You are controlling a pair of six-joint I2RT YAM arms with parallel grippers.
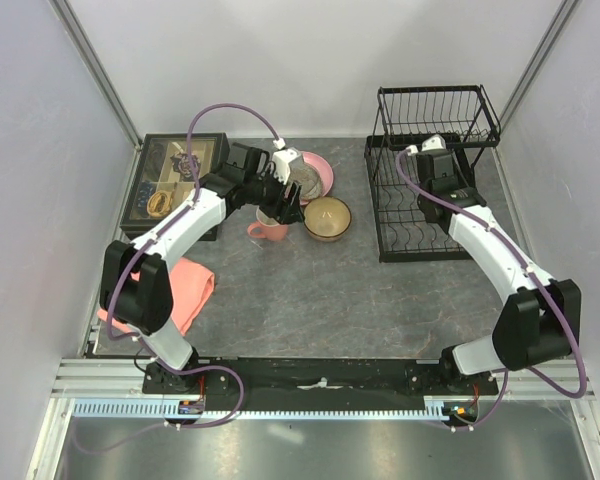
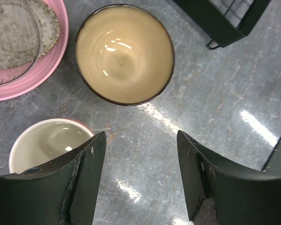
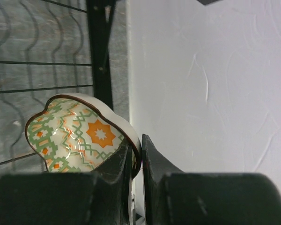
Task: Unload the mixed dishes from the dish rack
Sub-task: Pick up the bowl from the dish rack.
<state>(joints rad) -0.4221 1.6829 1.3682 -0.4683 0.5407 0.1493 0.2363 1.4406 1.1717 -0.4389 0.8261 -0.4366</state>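
The black wire dish rack (image 1: 395, 215) stands at the back right. My right gripper (image 1: 440, 150) reaches into it and is shut on the brown rim of a white dish with a green and orange star pattern (image 3: 75, 133); its jaws (image 3: 140, 145) pinch that rim beside a rack upright (image 3: 97, 47). On the table left of the rack lie the pink plate (image 1: 322, 172) with the speckled plate (image 2: 18, 33) on it, the salmon-pink mug (image 1: 268, 230) and the amber-brown bowl (image 1: 327, 218), cream inside (image 2: 124, 54). My left gripper (image 2: 141, 140) is open and empty above bare table, between mug (image 2: 47, 140) and bowl.
A dark tray of small items (image 1: 170, 185) sits at the back left. A folded salmon-pink cloth (image 1: 185, 290) lies at the near left. White walls close in the sides and back; the right wall is close to the rack.
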